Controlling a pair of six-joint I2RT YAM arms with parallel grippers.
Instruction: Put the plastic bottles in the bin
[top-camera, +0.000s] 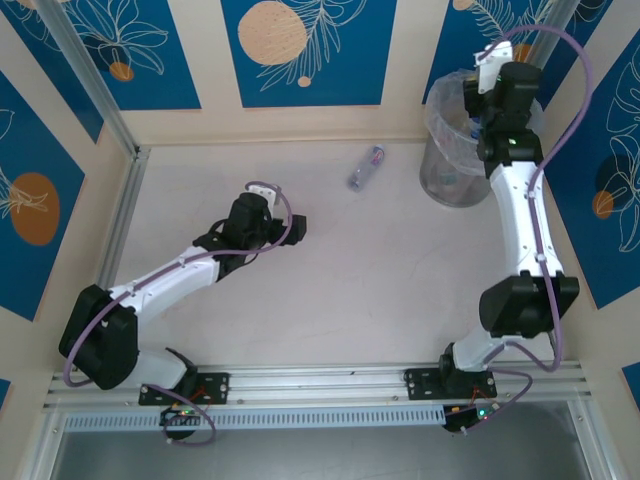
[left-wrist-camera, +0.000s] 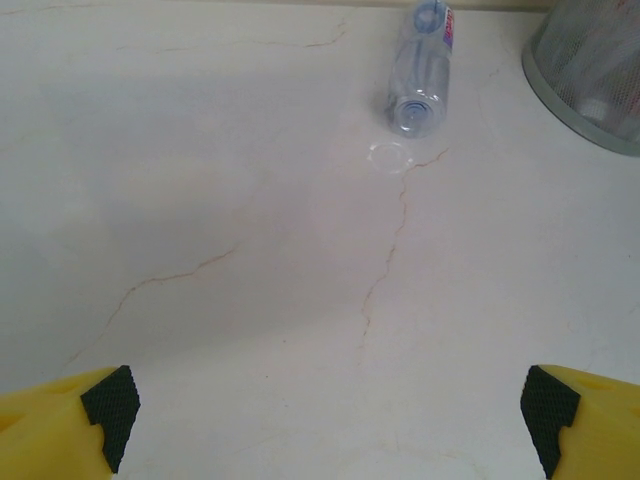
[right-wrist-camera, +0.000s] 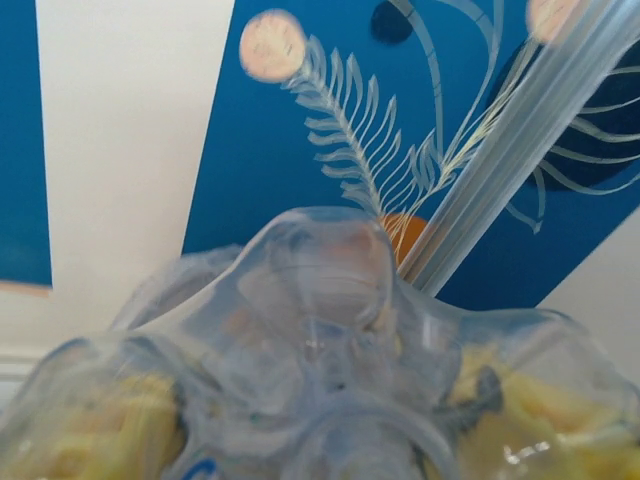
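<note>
The left gripper (left-wrist-camera: 330, 425) hangs open above the bare worktop (left-wrist-camera: 220, 250), its two black-padded yellow fingertips (left-wrist-camera: 108, 405) wide apart at the bottom corners of the left wrist view, with nothing between them. From above, this gripper (top-camera: 296, 228) sits at about 9 o'clock from the middle of the worktop.

A loose bottle (left-wrist-camera: 421, 70) lies on its side near the back wall, at about 2 o'clock from the left gripper and well apart from it. It is clear, with a red and blue label towards its far end. A small ring (left-wrist-camera: 390, 157) of light shows on the worktop just beside its near end. In the top view the loose bottle (top-camera: 366, 168) lies at 12 o'clock on the worktop, tilted, with its far end towards 1 o'clock.

The bin (top-camera: 452, 165) stands in the back corner at 2 o'clock, lined with a crinkled clear bag, at 3 o'clock from the loose bottle and apart from it. Its grey mesh wall (left-wrist-camera: 590, 60) shows at the upper right of the left wrist view.

The right arm (top-camera: 520, 215) reaches up over the bin's rim. The right gripper (right-wrist-camera: 320, 425) is closed on a held bottle (right-wrist-camera: 330, 290). This bottle is clear, its lobed end is close to the right wrist camera and blurred, and the yellow fingers (right-wrist-camera: 110, 430) show through the plastic on either side.
</note>
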